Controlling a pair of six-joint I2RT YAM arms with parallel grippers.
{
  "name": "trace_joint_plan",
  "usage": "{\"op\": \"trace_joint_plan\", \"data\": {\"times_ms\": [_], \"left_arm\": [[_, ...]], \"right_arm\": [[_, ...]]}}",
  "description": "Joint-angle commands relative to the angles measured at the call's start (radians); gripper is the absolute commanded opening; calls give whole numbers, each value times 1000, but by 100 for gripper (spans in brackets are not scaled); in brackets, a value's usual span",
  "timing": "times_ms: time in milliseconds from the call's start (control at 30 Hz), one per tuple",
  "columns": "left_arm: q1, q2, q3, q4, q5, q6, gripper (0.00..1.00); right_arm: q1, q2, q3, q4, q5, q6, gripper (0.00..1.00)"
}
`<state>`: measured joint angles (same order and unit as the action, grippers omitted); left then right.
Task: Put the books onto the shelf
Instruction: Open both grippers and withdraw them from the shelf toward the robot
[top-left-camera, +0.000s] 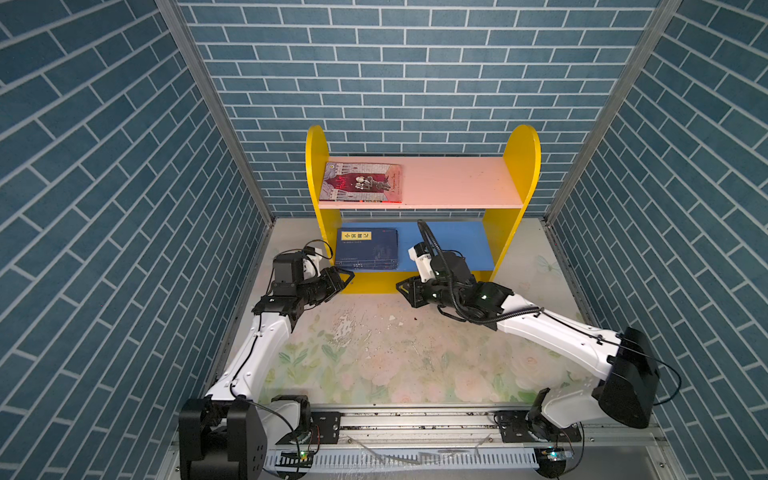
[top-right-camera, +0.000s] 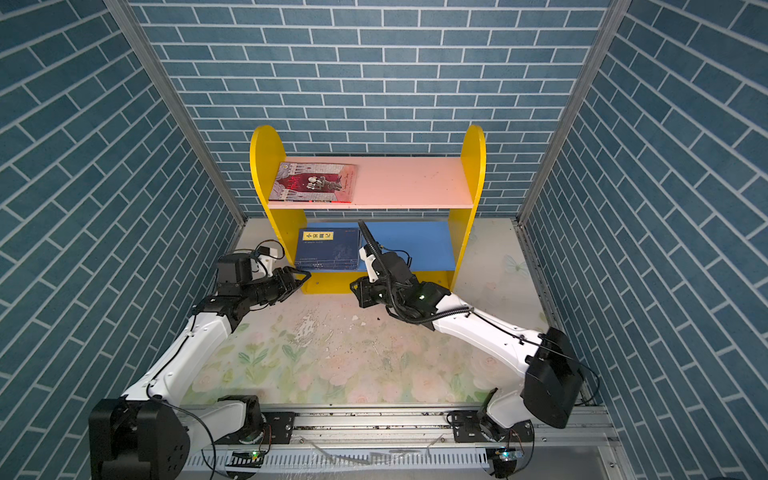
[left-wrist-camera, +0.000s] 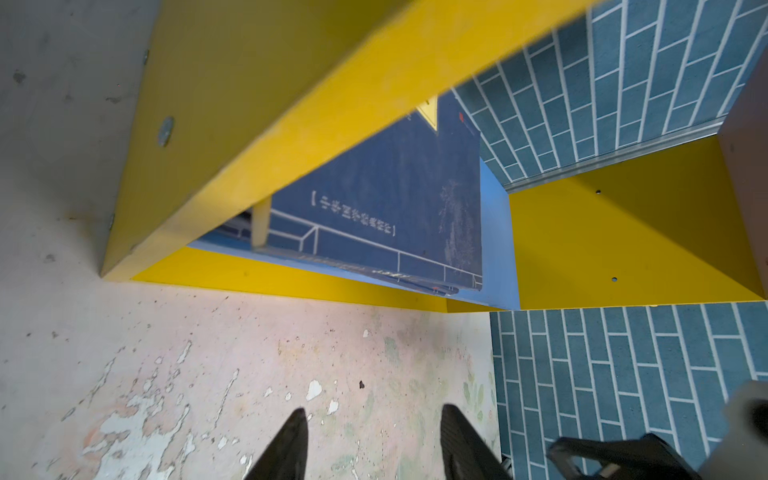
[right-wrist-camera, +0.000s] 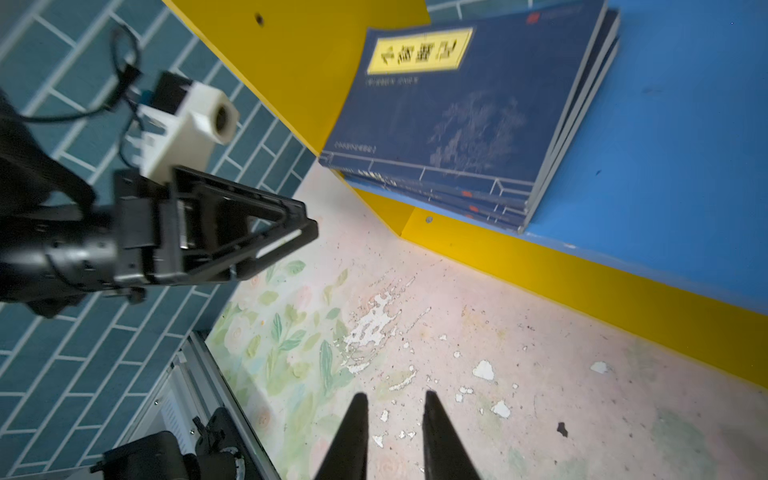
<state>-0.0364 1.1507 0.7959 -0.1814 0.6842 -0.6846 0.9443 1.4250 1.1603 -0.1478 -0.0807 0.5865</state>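
A small two-tier wooden shelf (top-left-camera: 521, 166) with yellow round-topped sides stands at the far end of the worn, flower-printed tabletop (top-left-camera: 395, 353), whose surface is flaking in pale patches. At the left end of its pink upper board (top-left-camera: 457, 183), a thin paperback (top-left-camera: 361, 183) with a red, grey and pink illustrated cover lies flat. Below, on the blue lower board (top-left-camera: 449, 249), also towards the left, sits a flat stack of dark navy paperbacks (top-left-camera: 366, 249), edges slightly staggered, with a yellow title label on the top one.

Bright even light; soft wrist-view blur
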Motion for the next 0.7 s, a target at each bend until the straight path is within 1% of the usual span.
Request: {"op": "trace_joint_plan", "data": {"times_ms": [0,100,167,267,667], "left_arm": [[-11,22,-5,168,-9,-46,53],[-13,58,0,236,-25,-75,51],[-13,81,20,234,-41,-81,49],[-13,107,27,263,-25,-106,49],[-14,133,28,313,-35,-118,50]], "right_arm": [[5,-86,-24,1,87,34,24],[4,-135,-51,-29,111,44,24],[5,-158,-54,-53,123,43,25],[5,-177,-52,-84,132,42,25],[5,-181,-34,-120,152,21,25]]}}
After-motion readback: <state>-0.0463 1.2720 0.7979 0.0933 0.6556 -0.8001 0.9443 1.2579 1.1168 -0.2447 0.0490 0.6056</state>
